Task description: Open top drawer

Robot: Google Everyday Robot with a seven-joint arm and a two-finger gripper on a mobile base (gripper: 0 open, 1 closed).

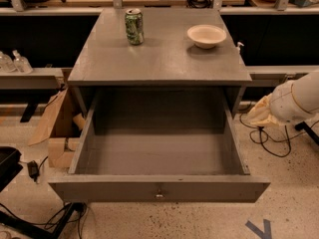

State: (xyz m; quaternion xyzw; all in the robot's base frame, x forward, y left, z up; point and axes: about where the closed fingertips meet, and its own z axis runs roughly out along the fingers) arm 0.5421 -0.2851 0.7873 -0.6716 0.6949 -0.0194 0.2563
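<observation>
Looking down, we find the top drawer (158, 156) pulled far out to the near side under the worktop (159, 59). Our gripper (260, 114) hangs to its right, apart from it; open or closed, we cannot tell. Swinging left, our arm (299, 98) could strike the drawer's right wall.

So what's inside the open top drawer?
Only the bare grey floor and walls of the top drawer show; no objects. Its rear, under the cabinet top, lies in shadow, so that part is less certain. The gripper is outside, to the drawer's right.
</observation>
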